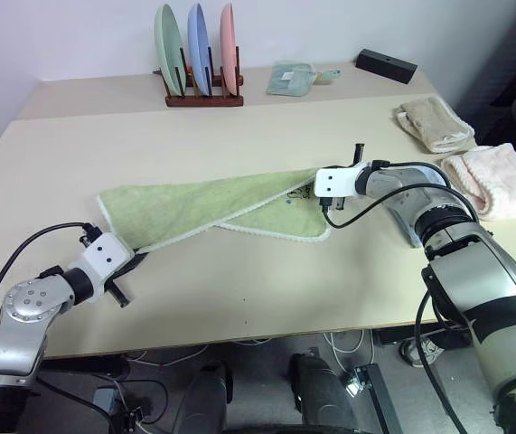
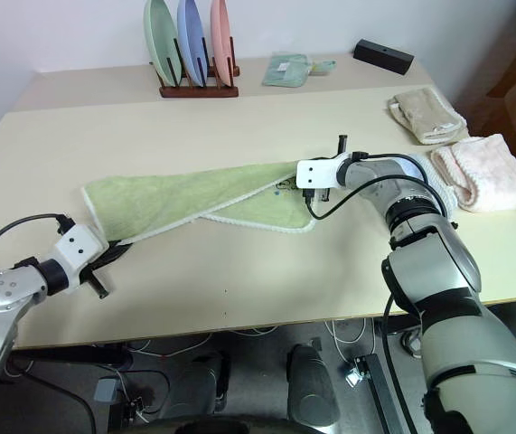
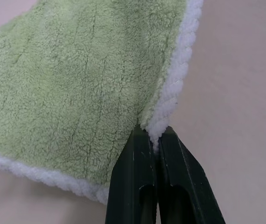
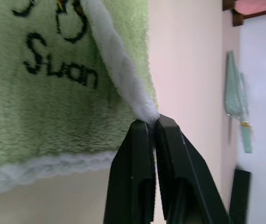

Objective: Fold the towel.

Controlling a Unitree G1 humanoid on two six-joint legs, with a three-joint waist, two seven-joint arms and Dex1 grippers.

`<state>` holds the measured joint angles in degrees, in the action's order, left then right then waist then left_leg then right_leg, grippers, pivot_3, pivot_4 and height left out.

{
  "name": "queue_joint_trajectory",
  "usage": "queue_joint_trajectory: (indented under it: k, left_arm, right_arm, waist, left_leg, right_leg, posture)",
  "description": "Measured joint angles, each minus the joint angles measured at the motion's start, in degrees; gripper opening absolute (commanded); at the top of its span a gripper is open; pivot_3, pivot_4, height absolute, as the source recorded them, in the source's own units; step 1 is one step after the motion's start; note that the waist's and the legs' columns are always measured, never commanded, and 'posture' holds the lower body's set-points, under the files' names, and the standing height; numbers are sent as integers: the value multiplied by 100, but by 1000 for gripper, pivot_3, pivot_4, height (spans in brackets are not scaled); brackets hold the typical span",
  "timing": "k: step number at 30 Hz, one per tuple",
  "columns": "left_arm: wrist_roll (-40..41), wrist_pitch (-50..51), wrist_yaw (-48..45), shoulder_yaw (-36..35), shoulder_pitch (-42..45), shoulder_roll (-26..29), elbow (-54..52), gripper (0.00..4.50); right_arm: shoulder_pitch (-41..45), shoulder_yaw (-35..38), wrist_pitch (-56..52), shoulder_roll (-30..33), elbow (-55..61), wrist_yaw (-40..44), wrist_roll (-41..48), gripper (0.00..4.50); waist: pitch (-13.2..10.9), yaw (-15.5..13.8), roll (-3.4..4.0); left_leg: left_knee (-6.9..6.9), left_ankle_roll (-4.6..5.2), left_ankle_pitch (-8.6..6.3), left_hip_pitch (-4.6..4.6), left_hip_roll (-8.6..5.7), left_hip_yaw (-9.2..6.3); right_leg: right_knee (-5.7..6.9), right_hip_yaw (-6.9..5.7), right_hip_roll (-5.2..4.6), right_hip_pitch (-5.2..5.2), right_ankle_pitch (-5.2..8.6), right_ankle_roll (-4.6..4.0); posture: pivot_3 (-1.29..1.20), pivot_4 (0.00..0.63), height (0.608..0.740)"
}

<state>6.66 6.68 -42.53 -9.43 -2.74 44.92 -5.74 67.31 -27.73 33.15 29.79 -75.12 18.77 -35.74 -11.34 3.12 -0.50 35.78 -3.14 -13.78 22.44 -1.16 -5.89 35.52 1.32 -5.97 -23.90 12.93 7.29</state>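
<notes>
Left eye view first: at the left of the table (image 1: 239,298), near its front edge, the left gripper (image 1: 134,260) has its two black fingers pressed together on a corner of the towel (image 1: 194,206); the left wrist view shows the white edging nipped between the fingers (image 3: 133,182). From that pinch the light green towel stretches away toward the right and slightly farther from the robot, a long narrow band lying partly doubled over itself near mid-table. At its other end the right gripper (image 1: 304,187) is closed on the opposite corner, the fingers (image 4: 133,177) clamping the white edge just beside the dark printed mark (image 4: 53,70). So the towel's long axis runs between the two grippers, each at its own end, neither nearer the middle.

The coming fold probably means moving both held corners at once, kept apart with the towel's edge straight between them. Open tabletop lies on both long sides of the towel. Farther right, the beige folded towel (image 1: 435,123) and pink folded towel (image 1: 492,179) sit near the right arm, and the plate rack (image 1: 201,54) stands well apart at the back.
</notes>
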Motion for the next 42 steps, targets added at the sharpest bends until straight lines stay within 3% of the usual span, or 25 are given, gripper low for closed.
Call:
queue_joint_trajectory:
  k: [8, 12, 16, 21, 24, 26, 30, 34, 38, 42]
  left_arm:
    - [10, -100, -19, -39, 187, -4, 132, 0]
    - [55, -104, 84, -72, 736, -102, 350, 0]
    - [-17, -145, 602, -39, 2397, -359, 1361, 0]
    - [-375, -791, 1608, -29, 5464, -551, 3665, 0]
    - [-499, -1342, 1924, -35, 6582, -514, 4718, 0]
    - [-519, -1601, 1876, -30, 6746, -420, 5038, 0]
    - [-327, -1625, 980, -37, 5917, -91, 4735, 0]
    - [244, -907, 63, -179, 4233, 161, 3521, 0]
    - [1276, 504, -752, -783, 1966, 568, 1349, 0]
    - [1914, 1599, -1132, -1475, 507, 851, 13, 0]
  right_arm:
    - [-6, 7, 269, 332, 118, -265, -7, 29]
    - [-43, 86, 524, 718, 438, -247, 56, 29]
    - [194, 182, 429, 990, 558, -301, 78, 29]
    - [1397, 246, 69, 1101, 558, -723, -11, 29]
    - [1919, 401, 32, 1234, 629, -825, 27, 29]
    - [1970, 511, 104, 1270, 729, -676, 141, 29]
    - [1171, 1045, 338, 1469, 1529, 735, 1152, 29]
    - [-634, 1273, -138, 1776, 3248, 2294, 2144, 29]
    - [-3045, 1531, -1598, 2570, 5901, 3691, 3412, 29]
    - [-4605, 2143, -3202, 3290, 7874, 4362, 4512, 29]
  waist:
    - [0, 33, 0]
    - [-1, 12, 2]
    - [-4, -43, -1]
    - [-8, -33, -5]
    - [-7, 18, -6]
    - [-6, 85, -5]
    - [-6, 159, -5]
    - [-8, 143, -1]
    - [-10, 79, 2]
    - [-15, -8, 1]
  left_leg:
    - [-1, -1, 1, 0, 0, 0]
    - [1, -1, 1, 2, -1, 0]
    - [15, -7, 4, 4, -1, -3]
    - [18, -17, 10, 36, -3, -1]
    - [-9, -24, 14, 46, -3, 2]
    - [-19, -26, 15, 43, -3, 8]
    - [-26, -16, 10, 38, -1, 14]
    - [-1, -14, 10, 57, 0, 8]
    - [23, 1, 1, 96, 1, 2]
    - [39, 1, 1, 62, 1, 2]
  right_leg:
    - [0, 0, 0, -1, 0, 0]
    - [0, 0, 0, -1, 0, 0]
    - [18, -2, 2, -4, -2, -1]
    - [41, 2, 1, -51, -2, 0]
    - [41, 1, 1, -67, 0, 3]
    - [37, 2, 0, -67, 1, 6]
    - [41, 7, 0, -69, 2, 7]
    - [58, 7, 0, -79, 2, 7]
    - [60, 7, -1, -103, 2, 6]
    - [59, 7, -1, -68, 2, 0]
  posture:
    - [0, 150, 740]
    - [0, 150, 740]
    - [0, 150, 740]
    - [0, 150, 740]
    - [0, 150, 740]
    - [0, 150, 740]
    - [0, 150, 740]
    - [0, 150, 740]
    - [0, 150, 740]
    - [0, 150, 740]
